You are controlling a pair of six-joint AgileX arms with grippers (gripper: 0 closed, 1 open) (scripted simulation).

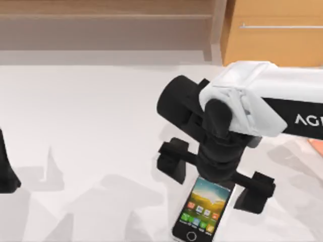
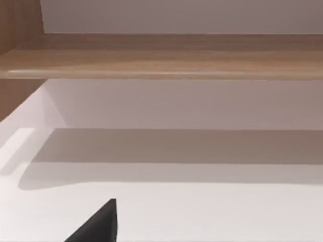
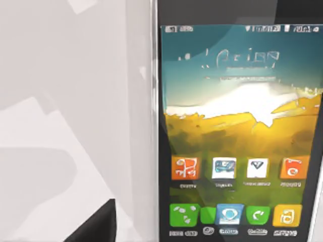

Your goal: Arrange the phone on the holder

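The slim rectangular phone (image 1: 202, 209), black-faced with a silver-white rim and a bright orange-green screen carrying rows of app icons, is lying flat and face up on the white table (image 1: 91, 126), at about five o'clock from the middle of the top view, close to the near edge. Its round home button is pointing toward seven o'clock.

The right arm, white-shelled with black joints, is reaching in from three o'clock, and the right gripper (image 1: 216, 182) is hanging directly over the far end of the phone. Its two black fingers (image 1: 172, 160) are standing spread wide, one at nine o'clock of the phone's top end and the other at three o'clock, both outside the phone's long edges and gripping nothing. Whether the fingers are touching the table cannot be told.

In the right wrist view the phone (image 3: 237, 136) is showing large, its screen lit with the icon rows, and a black fingertip (image 3: 93, 224) is showing beside it over the white surface.

The left gripper (image 1: 6, 169) is sitting parked at nine o'clock, at the table's left edge; its state cannot be told. In the left wrist view a black fingertip (image 2: 98, 224) is showing over the table, facing a wooden shelf (image 2: 161, 55).
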